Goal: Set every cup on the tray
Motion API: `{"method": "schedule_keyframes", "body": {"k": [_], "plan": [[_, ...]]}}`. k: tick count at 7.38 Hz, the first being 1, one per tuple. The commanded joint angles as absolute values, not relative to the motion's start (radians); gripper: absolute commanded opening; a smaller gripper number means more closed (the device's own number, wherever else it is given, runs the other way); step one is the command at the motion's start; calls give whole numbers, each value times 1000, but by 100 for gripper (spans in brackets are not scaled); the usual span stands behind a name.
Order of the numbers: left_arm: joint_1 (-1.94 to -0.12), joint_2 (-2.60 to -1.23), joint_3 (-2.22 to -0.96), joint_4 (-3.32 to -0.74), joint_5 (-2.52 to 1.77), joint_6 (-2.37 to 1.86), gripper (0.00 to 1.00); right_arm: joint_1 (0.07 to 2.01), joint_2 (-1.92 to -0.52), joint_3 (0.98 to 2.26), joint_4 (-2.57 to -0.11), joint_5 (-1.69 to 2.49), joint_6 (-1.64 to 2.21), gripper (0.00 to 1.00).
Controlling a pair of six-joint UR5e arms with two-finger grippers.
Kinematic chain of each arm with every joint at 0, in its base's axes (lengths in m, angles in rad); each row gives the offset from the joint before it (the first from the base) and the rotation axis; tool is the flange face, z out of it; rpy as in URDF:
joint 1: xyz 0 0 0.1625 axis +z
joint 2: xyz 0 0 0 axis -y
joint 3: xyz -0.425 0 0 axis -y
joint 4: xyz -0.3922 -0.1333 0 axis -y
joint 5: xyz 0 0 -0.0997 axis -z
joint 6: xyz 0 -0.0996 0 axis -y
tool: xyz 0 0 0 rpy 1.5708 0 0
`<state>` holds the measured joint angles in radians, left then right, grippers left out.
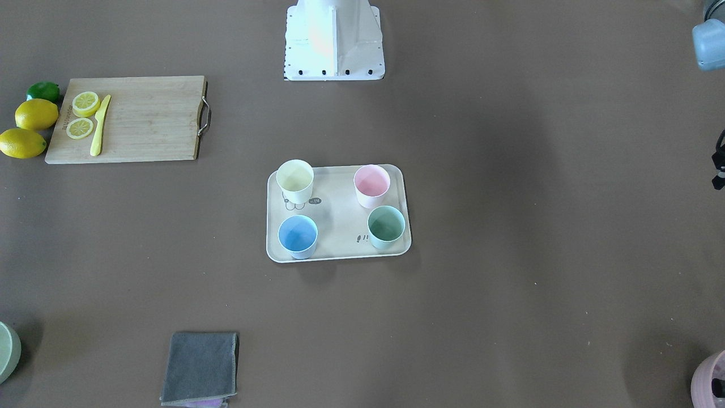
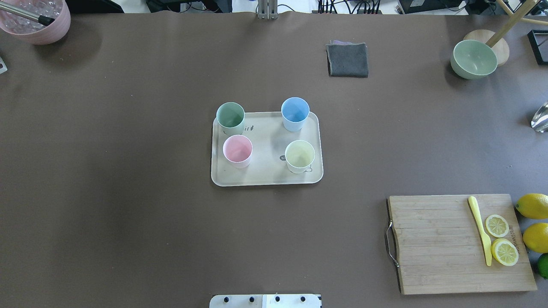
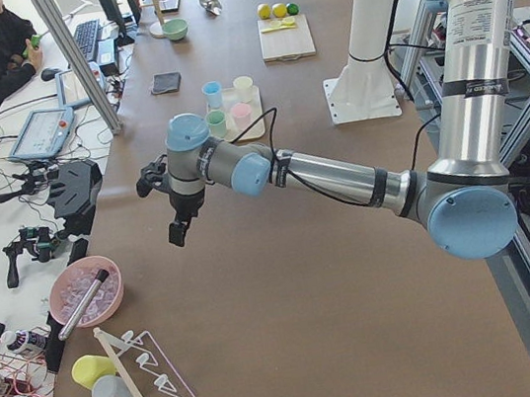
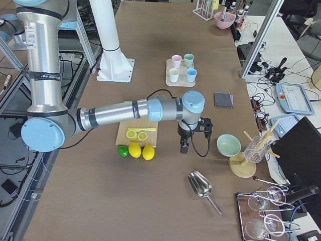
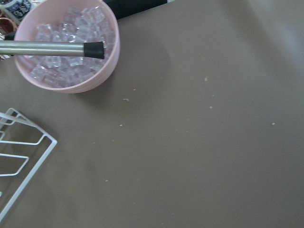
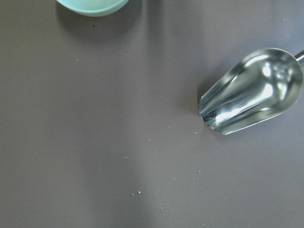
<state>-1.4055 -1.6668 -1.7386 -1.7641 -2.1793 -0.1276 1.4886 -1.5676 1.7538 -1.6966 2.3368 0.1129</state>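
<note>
The cream tray (image 2: 265, 177) lies at the table's middle. All four cups stand upright on it: mint green (image 2: 230, 115), light blue (image 2: 295, 112), light pink (image 2: 237, 149) and pale yellow (image 2: 299, 155). They also show in the front-facing view on the tray (image 1: 340, 209). My left gripper (image 3: 178, 233) hangs over the table's left end, far from the tray, near the pink ice bowl. My right gripper (image 4: 184, 145) hangs over the right end, by the lemons. Neither holds a cup. Both are open.
A wooden cutting board (image 2: 432, 244) with lemon slices and a yellow knife lies near right, whole lemons (image 2: 533, 205) beside it. A grey cloth (image 2: 347, 60), a pale green bowl (image 2: 474, 58), a metal scoop (image 6: 251, 90), a pink ice bowl (image 5: 66, 47) and a wire rack (image 5: 19, 156) ring the table.
</note>
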Motion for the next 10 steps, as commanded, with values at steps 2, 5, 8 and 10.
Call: {"method": "schedule_keyframes", "body": {"k": [2, 5, 8, 10], "plan": [[-1485, -1586, -1694, -1769, -2186, -107, 98, 1562, -1588, 1666, -1694, 2342, -23, 100], [-1552, -1563, -1684, -1759, -2306, -106, 98, 1577, -1597, 1666, -1694, 2341, -20, 100], [-1552, -1563, -1674, -1759, -2303, -109, 98, 1577, -1583, 1667, -1692, 2336, -5, 100], [-1551, -1565, -1671, -1759, -2301, -110, 98, 1578, -1575, 1667, -1692, 2335, -5, 100]]}}
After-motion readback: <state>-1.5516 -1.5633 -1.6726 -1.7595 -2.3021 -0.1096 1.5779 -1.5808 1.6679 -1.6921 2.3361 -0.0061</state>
